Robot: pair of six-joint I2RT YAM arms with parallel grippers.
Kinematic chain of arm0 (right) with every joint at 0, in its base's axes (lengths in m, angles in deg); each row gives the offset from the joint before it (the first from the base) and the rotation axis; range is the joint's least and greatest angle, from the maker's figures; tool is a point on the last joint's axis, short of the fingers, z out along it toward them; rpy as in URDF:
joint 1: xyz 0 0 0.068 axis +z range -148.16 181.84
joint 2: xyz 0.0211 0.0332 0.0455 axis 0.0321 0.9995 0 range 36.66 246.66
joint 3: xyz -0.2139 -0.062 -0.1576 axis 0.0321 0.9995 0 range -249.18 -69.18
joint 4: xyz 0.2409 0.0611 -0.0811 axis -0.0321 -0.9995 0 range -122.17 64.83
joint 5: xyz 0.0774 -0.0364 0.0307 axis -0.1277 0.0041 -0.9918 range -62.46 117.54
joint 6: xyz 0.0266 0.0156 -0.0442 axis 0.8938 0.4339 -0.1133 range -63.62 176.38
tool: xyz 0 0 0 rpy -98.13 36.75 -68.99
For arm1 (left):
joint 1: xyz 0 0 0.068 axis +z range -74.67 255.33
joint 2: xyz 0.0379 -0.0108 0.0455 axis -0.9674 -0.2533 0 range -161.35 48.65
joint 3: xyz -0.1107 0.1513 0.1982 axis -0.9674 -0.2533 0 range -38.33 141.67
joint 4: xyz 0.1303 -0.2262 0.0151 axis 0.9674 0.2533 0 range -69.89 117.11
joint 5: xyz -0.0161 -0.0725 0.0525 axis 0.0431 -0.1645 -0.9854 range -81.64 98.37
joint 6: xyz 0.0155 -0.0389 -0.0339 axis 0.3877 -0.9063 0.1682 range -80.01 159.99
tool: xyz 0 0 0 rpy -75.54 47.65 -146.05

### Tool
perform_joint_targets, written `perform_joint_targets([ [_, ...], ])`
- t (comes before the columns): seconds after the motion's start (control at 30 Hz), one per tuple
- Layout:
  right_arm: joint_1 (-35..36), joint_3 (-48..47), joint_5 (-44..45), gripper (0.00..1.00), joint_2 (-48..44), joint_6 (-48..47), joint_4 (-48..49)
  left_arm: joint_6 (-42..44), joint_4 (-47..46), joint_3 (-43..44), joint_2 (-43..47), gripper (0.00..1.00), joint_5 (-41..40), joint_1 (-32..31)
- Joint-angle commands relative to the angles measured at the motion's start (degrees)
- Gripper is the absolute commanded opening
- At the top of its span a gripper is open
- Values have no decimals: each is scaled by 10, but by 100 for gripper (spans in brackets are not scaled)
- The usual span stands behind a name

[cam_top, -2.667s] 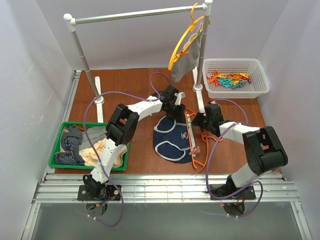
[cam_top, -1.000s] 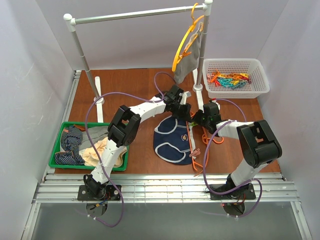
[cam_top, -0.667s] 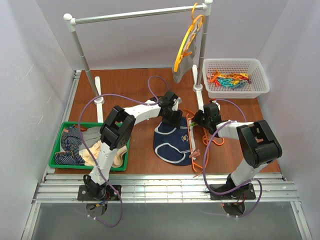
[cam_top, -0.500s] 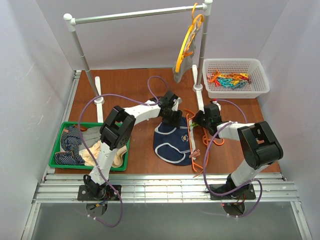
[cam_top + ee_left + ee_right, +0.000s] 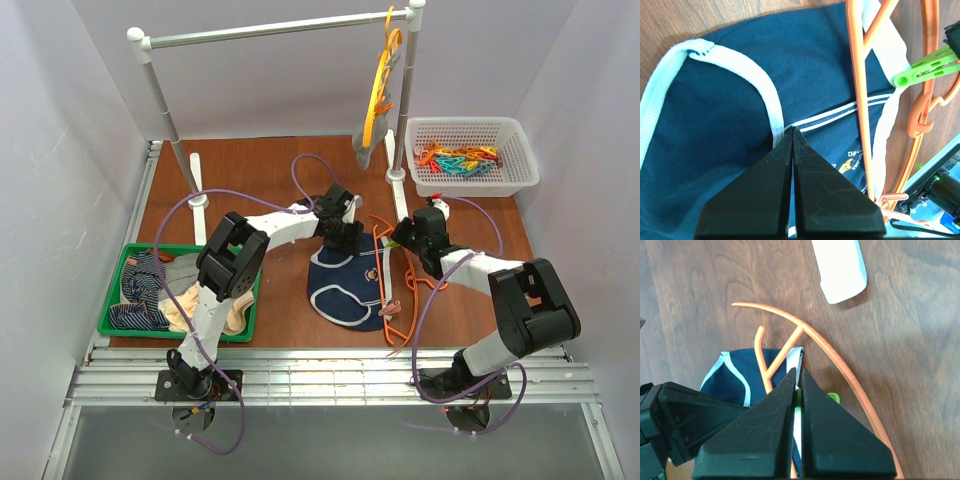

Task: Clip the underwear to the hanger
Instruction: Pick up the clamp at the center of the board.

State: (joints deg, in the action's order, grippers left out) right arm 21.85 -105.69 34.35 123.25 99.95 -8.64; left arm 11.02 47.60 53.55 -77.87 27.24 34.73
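Observation:
The navy underwear (image 5: 345,285) lies flat on the wooden table, with its white waistband along the red-orange hanger (image 5: 383,270) that lies at its right side. My left gripper (image 5: 345,237) is shut. Its tips (image 5: 792,130) rest on the underwear (image 5: 705,125) at a white piping seam, just left of the hanger bar (image 5: 860,100). My right gripper (image 5: 398,243) is shut on a green clothespin (image 5: 925,67) at the waistband's top corner, beside the hanger (image 5: 840,360). Green (image 5: 833,398) shows between and beside its fingers. A pink clothespin (image 5: 390,306) sits at the hanger's near end.
A green tray (image 5: 115,328) of other clothes stands at the left. A white basket (image 5: 470,180) of clothespins is at the back right. On the rail (image 5: 270,28) hangs a yellow-orange hanger (image 5: 380,85) with grey underwear. The rack's white foot (image 5: 840,270) lies close beyond my right gripper.
My left gripper has shifted slightly left on the underwear. The right arm's elbow has swung outward to the right. The yellow-orange hanger on the rail has turned edge-on.

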Motion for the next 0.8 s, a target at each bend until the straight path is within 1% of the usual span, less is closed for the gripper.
perform_joint_targets([
  [0.0, -1, 5, 42, 1, -25, -20, 14, 10, 33, -34, -1, 0, -55, 10],
  [0.23, -15, 0, 52, 1, -40, -38, 13, 10, 28, -50, -8, 0, -58, 20],
  [0.77, -57, 19, 58, 1, -76, -59, 12, 6, 27, -57, -19, 0, -53, 30],
])
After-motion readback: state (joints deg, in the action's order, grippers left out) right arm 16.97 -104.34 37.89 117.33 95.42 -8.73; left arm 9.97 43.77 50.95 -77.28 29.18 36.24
